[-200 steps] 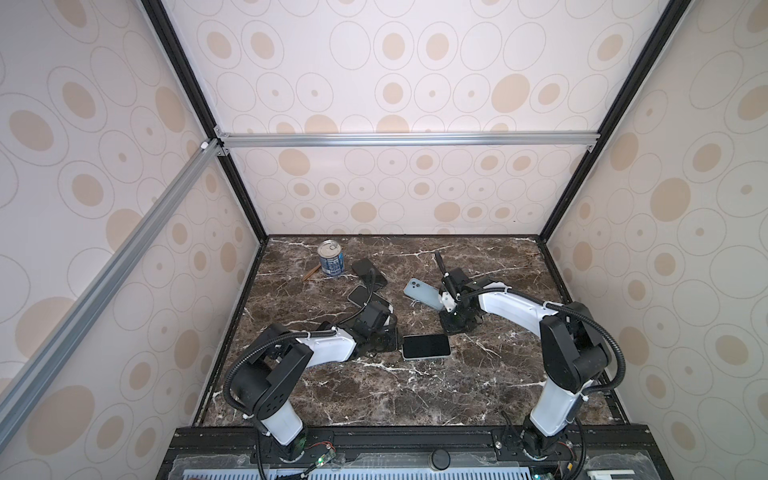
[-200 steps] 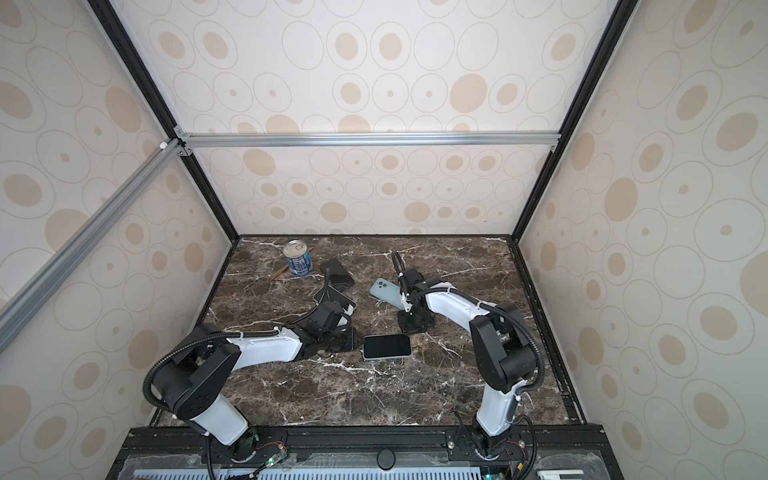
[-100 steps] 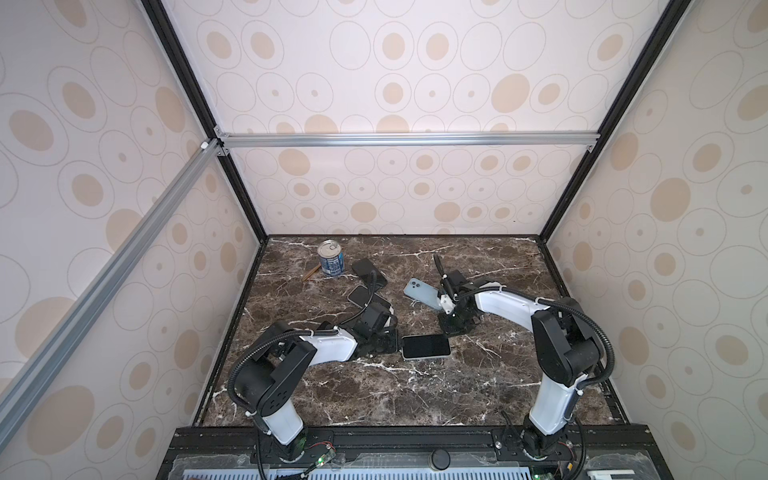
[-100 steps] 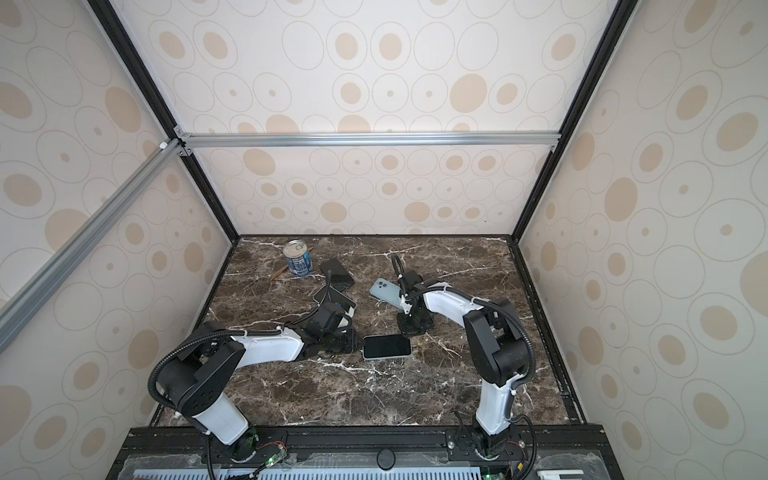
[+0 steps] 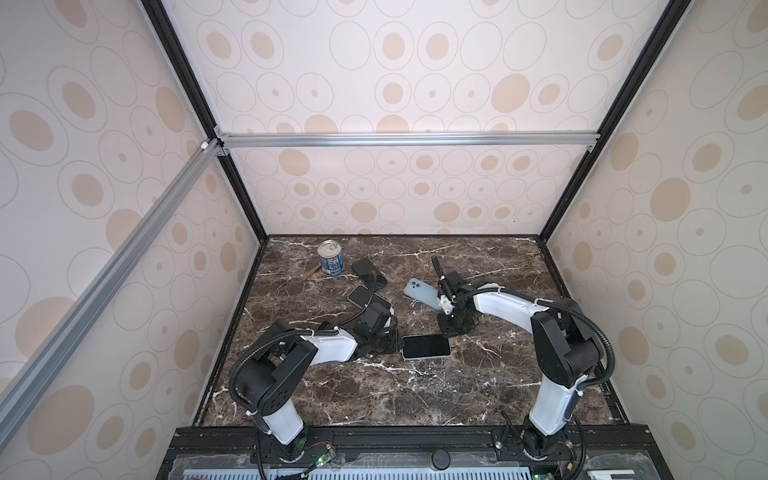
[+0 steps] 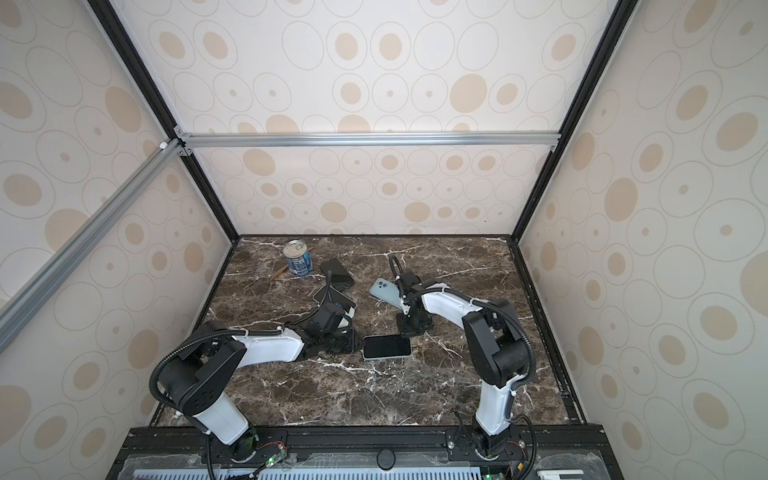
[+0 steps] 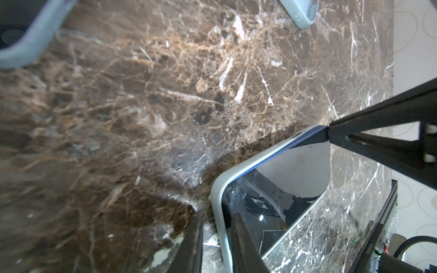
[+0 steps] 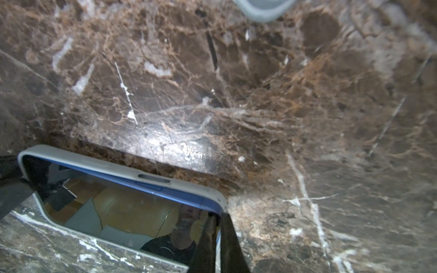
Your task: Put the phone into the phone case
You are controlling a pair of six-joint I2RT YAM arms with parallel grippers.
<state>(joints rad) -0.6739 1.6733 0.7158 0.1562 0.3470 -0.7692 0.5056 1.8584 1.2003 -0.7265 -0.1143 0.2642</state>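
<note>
The phone point(image 5: 426, 346) point(image 6: 387, 346) lies screen up on the marble table. It is blue-edged and sits inside the whitish phone case point(image 7: 218, 189) point(image 8: 118, 165). My left gripper point(image 5: 395, 340) point(image 7: 217, 215) is at its left short end and narrowly open. One of its fingers point(image 7: 243, 243) rests on the screen. The other stands outside the rim, with a sliver of table showing. My right gripper point(image 5: 446, 334) point(image 8: 218, 219) is shut. Its tips are down on the phone's far right corner.
A pale blue handset point(image 5: 422, 293) lies back up just behind the right gripper. A dark case point(image 5: 368, 270), another phone point(image 5: 361, 296), a blue can point(image 5: 330, 258) and a thin stick point(image 5: 311, 274) are at the back left. Walls enclose three sides.
The right gripper's jaws have closed at the phone's corner and its elbow has shifted slightly. The phone and the left gripper have stayed put.
</note>
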